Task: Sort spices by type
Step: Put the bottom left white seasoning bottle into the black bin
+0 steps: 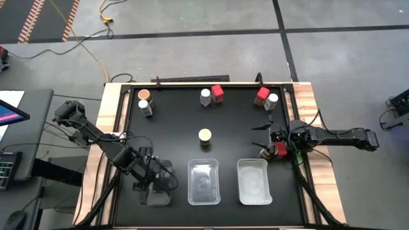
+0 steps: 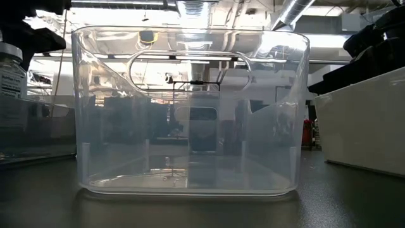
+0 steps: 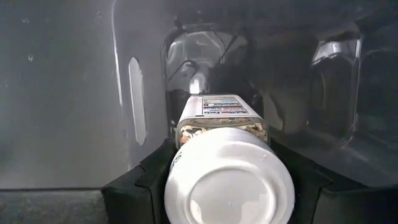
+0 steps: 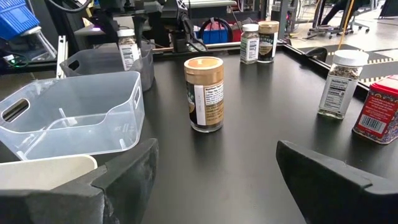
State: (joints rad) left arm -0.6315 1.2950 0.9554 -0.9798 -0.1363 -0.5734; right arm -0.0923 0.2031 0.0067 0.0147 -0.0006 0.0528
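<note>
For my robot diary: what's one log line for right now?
left pincer: shut on white-capped jar, over left tray | right pincer: open, empty

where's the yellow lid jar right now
In the high view the yellow-lid jar stands alone mid-table, just behind the middle tray; nothing touches it.

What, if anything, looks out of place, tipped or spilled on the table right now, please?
Nothing stands out. The yellow-lidded jar and the jars along the far edge stand upright, with no spill visible. The left gripper holds a white-capped jar at the left tray; the right gripper waits open.
</note>
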